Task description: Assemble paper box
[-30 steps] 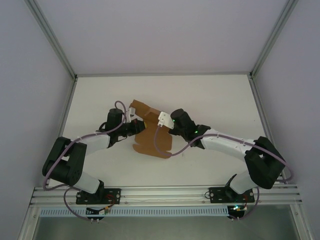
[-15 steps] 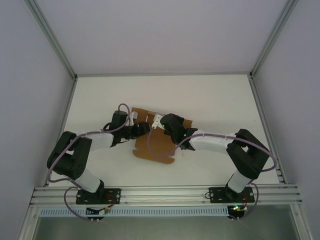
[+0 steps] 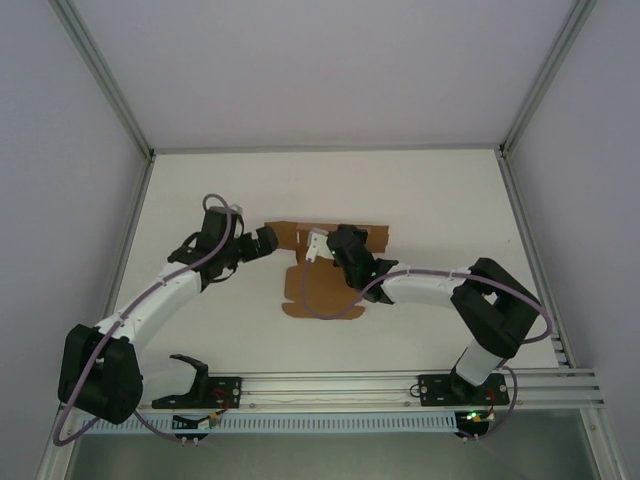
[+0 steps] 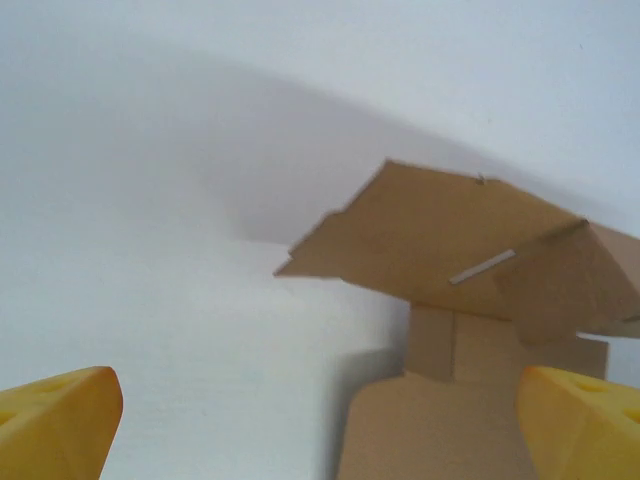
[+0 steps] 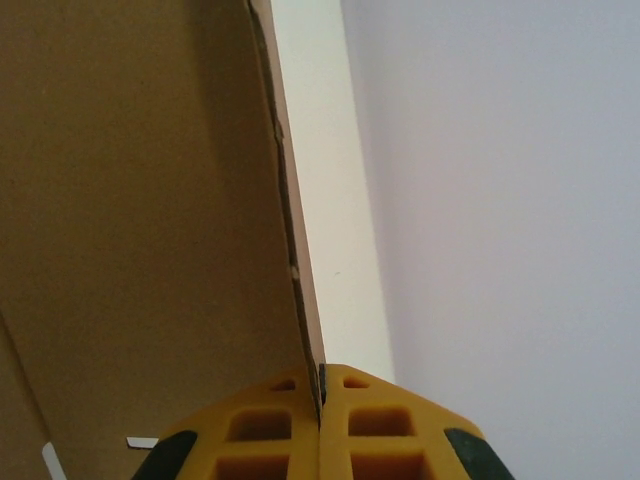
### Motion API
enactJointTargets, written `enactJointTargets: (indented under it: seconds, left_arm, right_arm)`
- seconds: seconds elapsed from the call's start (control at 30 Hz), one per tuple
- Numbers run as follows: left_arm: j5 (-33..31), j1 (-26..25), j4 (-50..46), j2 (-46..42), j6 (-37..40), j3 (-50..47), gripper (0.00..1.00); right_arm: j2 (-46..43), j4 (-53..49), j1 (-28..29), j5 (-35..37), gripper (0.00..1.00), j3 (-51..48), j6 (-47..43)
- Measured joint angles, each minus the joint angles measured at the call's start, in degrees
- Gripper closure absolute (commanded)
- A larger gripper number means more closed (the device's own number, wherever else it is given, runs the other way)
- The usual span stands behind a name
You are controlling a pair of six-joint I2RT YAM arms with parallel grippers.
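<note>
The paper box (image 3: pixel 322 288) is a brown die-cut sheet lying mid-table, its far part folded up under my right gripper (image 3: pixel 340 242). In the right wrist view that gripper (image 5: pixel 321 400) is shut on the thin edge of a cardboard panel (image 5: pixel 140 220) standing upright. My left gripper (image 3: pixel 266 241) hovers just left of the sheet's far flap, apart from it. From the left wrist, its yellow fingertips (image 4: pixel 58 425) stand wide open around bare table (image 4: pixel 150 300), and the raised flap (image 4: pixel 450 235) and the flat panel (image 4: pixel 450 430) lie ahead to the right.
The white table (image 3: pixel 450 200) is bounded by pale walls and grey frame posts (image 3: pixel 130 130). The arm bases sit on the rail (image 3: pixel 330 385) at the near edge. Purple cables loop along both arms.
My left gripper let go of the sheet, opened wide and drew back to the left. The sheet shifted a little to the right, still pinched by my right gripper.
</note>
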Motion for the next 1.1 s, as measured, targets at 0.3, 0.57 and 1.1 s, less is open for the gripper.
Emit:
enactJointTargets:
  seconds: [0.3, 0.57, 1.1]
  left_arm:
    - [3.65, 1.88, -0.24, 8.61, 15.91, 10.05, 0.0]
    - [14.71, 2.54, -1.68, 15.63, 34.4, 14.67, 0.01]
    - [18.84, 2.08, -7.85, 25.09, 43.08, 19.39, 1.0]
  right_arm:
    - [-0.44, 12.79, -0.74, -3.5, 1.0, -7.3, -7.63]
    - [2.38, 22.29, -0.83, -4.44, 1.0, -8.37, -11.41]
    - [2.36, 19.56, -1.81, -5.05, 1.0, -8.94, -5.68]
